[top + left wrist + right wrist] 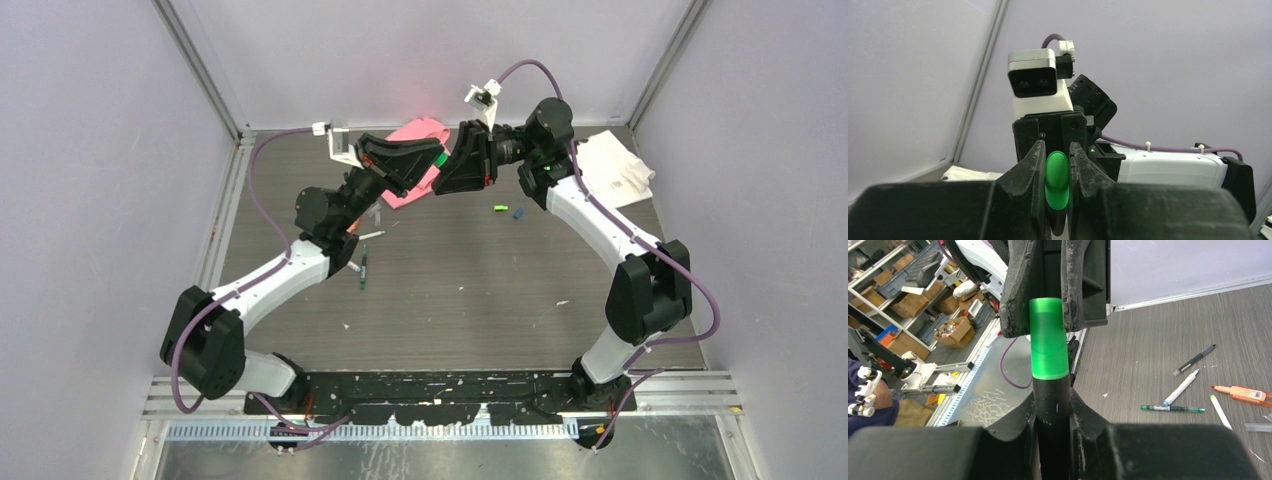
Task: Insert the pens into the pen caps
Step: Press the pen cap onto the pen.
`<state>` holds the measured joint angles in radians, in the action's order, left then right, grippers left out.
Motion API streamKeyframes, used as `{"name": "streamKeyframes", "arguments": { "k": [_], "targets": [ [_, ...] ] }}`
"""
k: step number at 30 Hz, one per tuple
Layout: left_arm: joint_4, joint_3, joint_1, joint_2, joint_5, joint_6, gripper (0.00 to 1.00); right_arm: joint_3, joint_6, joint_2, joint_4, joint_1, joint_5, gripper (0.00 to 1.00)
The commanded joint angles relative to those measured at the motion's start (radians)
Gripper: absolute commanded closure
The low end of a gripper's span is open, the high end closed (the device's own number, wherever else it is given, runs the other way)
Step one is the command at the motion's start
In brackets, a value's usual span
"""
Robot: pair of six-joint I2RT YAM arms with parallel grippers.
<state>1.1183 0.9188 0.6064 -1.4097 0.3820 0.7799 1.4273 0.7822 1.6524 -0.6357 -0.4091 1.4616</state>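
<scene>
Two pincers meet tip to tip above the far middle of the dark wood-grain counter (480,290). The left pincer (428,160) is clamped narrowly on a translucent bright green plastic cap (1048,340). The right pincer (1050,410) is closed around a slim black pen barrel (1050,435). The cap sits on the end of that barrel, its rim meeting the black body just beyond the right pincer's fingertips.

Open brown cardboard boxes (955,332) stand past the counter's near edge, and what is in them is too small to tell.

A stubby orange highlighter (1243,392) lies on the counter and carries a small label whose print cannot be read. The marking on the clear pen with green ink (1173,408) beside it cannot be read either.

A loose short green cap (500,208) and a small blue cap (518,212) lie side by side right of the pincers, between them and a crumpled white cloth (620,165) at the far right. A pink cloth (415,135) lies beneath the pincers.
</scene>
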Motion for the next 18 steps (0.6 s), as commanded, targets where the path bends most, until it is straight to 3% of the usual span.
{"name": "streamKeyframes", "arguments": {
  "k": [1,3,7,12,18],
  "targets": [
    [-0.828,-0.095,0.120,-0.134,0.425,-0.127,0.99,0.176,0.057,-0.052,-0.227,-0.042,-0.414,0.99],
    [-0.917,-0.074,0.121,-0.107,0.378,-0.176,0.99,0.174,0.055,-0.054,-0.224,-0.042,-0.412,0.99],
    [-0.818,-0.080,0.099,-0.097,0.384,-0.087,0.99,0.162,0.038,-0.055,-0.205,-0.043,-0.403,0.99],
    [-0.693,-0.035,0.031,-0.027,0.271,0.073,0.94,0.073,-0.016,-0.081,-0.137,-0.045,-0.349,0.99],
    [-0.653,0.052,-0.002,0.062,0.138,0.133,0.54,-0.109,-0.104,-0.163,-0.057,-0.045,-0.312,0.99]
  ]
}}
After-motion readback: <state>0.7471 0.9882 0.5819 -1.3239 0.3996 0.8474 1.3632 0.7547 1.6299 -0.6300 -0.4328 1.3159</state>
